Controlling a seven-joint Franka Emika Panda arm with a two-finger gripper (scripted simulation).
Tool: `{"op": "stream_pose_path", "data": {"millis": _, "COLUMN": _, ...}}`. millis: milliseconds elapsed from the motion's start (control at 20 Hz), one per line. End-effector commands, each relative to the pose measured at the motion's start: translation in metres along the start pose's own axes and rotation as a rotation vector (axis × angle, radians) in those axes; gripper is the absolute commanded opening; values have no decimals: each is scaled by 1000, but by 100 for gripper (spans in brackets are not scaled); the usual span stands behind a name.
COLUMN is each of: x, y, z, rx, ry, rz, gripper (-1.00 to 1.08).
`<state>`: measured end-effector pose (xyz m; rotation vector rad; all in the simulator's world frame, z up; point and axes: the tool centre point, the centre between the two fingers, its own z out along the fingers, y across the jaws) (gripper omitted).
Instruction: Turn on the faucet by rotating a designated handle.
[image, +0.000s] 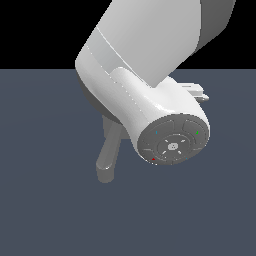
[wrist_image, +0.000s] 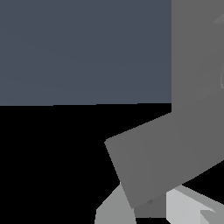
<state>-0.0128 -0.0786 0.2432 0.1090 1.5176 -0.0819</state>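
Observation:
In the exterior view my arm covers most of the faucet; only its thick rounded spout shows below the arm, pointing down toward the camera. The gripper itself is partly hidden there. In the wrist view the faucet's flat grey back plate stands upright, and the handle, a flat grey lever bar, slants from it toward my gripper. The two fingers stand apart, so the gripper is open. The lever's free end lies right at the fingertips; I cannot tell whether they touch.
A dark blue-grey floor spreads all around the faucet. My white wrist link with its round button cap hangs in front of the faucet in the exterior view.

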Motion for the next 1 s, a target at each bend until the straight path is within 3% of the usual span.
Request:
{"op": "stream_pose_path", "data": {"millis": 0, "x": 11, "y": 3, "z": 0, "rx": -28, "ry": 28, "rz": -18, "gripper": -100}}
{"op": "stream_pose_path", "data": {"millis": 950, "x": 68, "y": -15, "z": -1, "rx": -44, "ry": 49, "rz": -37, "gripper": -100}}
